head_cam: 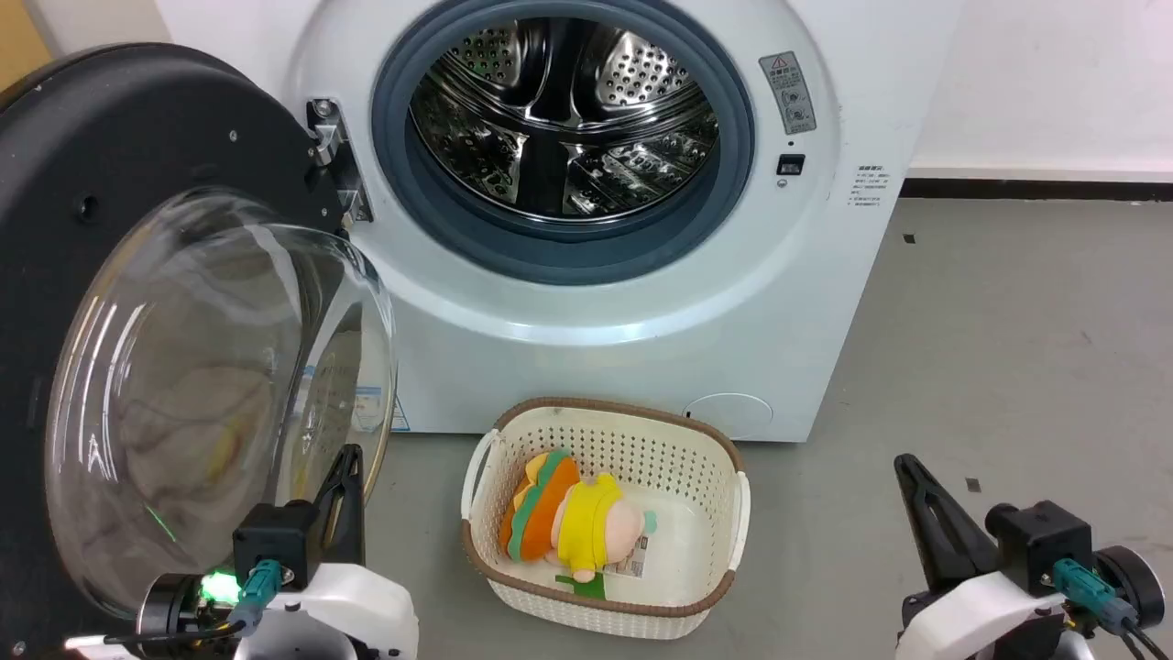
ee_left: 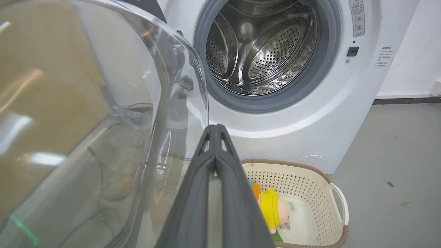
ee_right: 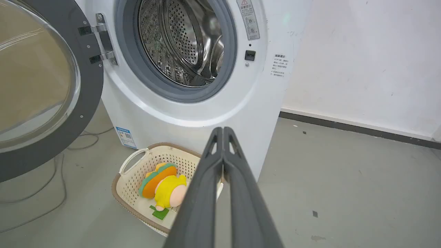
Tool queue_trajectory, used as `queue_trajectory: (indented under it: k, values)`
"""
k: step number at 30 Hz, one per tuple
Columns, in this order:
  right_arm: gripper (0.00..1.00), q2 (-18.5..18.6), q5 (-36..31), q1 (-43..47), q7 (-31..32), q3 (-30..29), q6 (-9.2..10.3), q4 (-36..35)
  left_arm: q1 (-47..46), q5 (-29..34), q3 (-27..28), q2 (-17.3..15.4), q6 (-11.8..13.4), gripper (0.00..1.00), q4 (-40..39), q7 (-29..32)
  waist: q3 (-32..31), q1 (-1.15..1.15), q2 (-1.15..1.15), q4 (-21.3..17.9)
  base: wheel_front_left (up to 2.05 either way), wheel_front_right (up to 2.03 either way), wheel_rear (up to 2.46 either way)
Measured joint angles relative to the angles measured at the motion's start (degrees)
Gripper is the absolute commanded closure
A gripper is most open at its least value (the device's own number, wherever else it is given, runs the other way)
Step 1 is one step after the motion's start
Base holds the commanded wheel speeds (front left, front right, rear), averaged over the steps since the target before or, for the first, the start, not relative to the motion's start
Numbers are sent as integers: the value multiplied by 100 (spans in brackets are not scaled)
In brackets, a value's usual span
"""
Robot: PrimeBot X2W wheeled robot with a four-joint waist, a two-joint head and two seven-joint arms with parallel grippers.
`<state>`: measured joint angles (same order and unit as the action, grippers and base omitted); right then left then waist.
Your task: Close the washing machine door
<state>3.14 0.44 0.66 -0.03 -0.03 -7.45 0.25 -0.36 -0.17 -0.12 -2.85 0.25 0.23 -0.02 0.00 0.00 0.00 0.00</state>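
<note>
grey concrete floor and pale wall frame the big white front-loading washing machine ahead of both claws. its large round black door with a domed glass window stands swung wide, just left of the left claw and well apart from the right claw. both claws are clenched, empty.

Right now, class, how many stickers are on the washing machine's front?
3: warning sticker beside the drum, printed label farther right, blue label lower left; door may hide more.
</note>
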Motion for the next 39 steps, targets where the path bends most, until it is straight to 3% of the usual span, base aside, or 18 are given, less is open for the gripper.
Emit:
queue_trajectory:
  k: [22, 23, 24, 25, 36, 37, 38, 39]
  values:
    - [100, 0, 0, 0, 0, 1, 1, 0, 0, 0, 0, 0, 0, 100, 0, 0, 0, 0, 0, 0, 0, 0, 0]
    - [0, 0, 2, 1, 0, 0, 1, 1, 0, -1, -1, 0, 2, 0, 1, 0, 0, 0, 0, 0, 0, 0, 0]
    - [100, 0, 2, 2, 0, 1, 1, 3, 0, -1, -1, 0, 5, 100, 3, 0, 0, 0, 0, 0, 0, 0, 0]
    - [0, 0, 2, 3, 0, -1, 1, 4, 0, -1, -2, 0, 8, 0, 4, 0, 0, 0, 0, 0, 0, 0, 0]
    - [0, 0, 66, 3, -67, -93, 1, 21, -1, -1, -77, 0, 119, 0, 9, -68, 17, 0, 0, 5, 0, 0, 0]
    - [0, 0, 73, 3, -81, -107, 1, 22, -1, -1, -85, 0, 135, 6, 8, -91, 19, 0, 0, 7, 0, 0, 0]
    - [0, 0, 75, 3, -101, -119, 1, 23, -2, -1, -93, 0, 144, 61, 4, -108, 21, 0, 0, 10, 0, 0, 0]
    - [0, 0, 86, 3, -116, -130, 1, 24, -2, -1, -102, 0, 160, 93, 3, -113, 24, 0, 0, 13, 0, 0, 0]
